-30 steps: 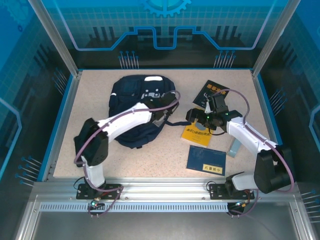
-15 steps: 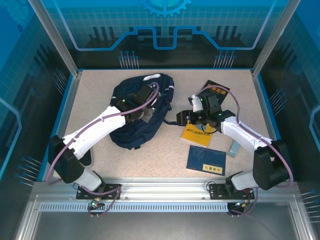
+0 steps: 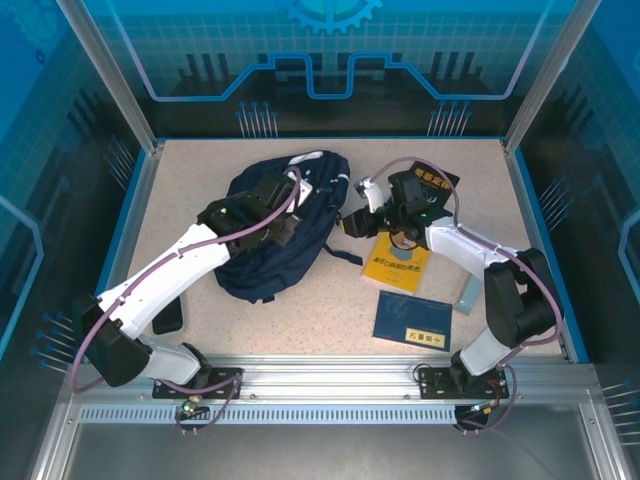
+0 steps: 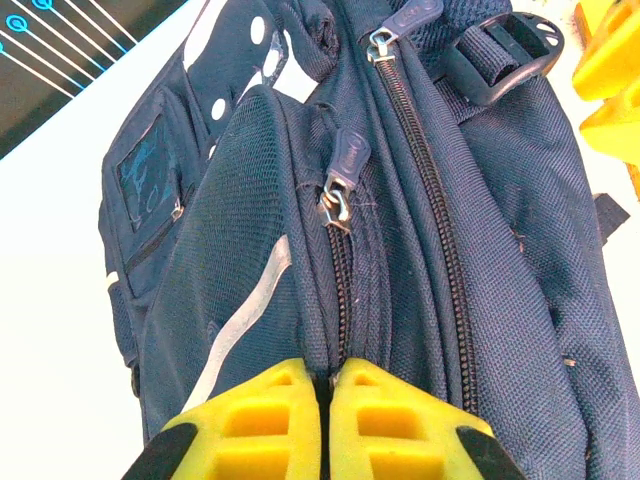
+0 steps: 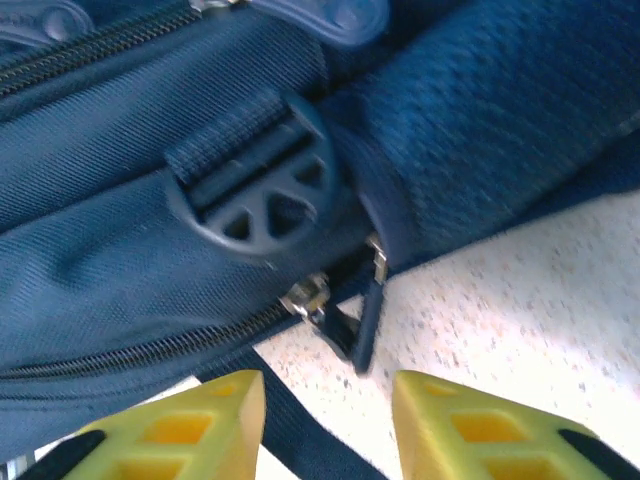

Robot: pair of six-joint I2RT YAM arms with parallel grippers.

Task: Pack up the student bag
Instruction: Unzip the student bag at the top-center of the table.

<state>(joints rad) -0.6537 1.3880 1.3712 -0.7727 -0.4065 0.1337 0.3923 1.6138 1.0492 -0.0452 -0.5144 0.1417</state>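
Student bag point(image 3: 262, 268) lies left of centre on the counter point(image 3: 300, 322), left end effector point(image 3: 288, 232) on top, right end effector point(image 3: 352, 222) at its right edge. Left wrist: clamped tight, pinching bag fabric beside a zipper point(image 4: 345, 265). Right wrist: jaws apart, straddling a zipper pull point(image 5: 347, 312).

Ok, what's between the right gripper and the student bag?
In the right wrist view: a zipper pull hanging off the student bag, and a dark strap on the table, just ahead of the right gripper.

Top view and close wrist views share the student bag point(image 3: 262, 272).
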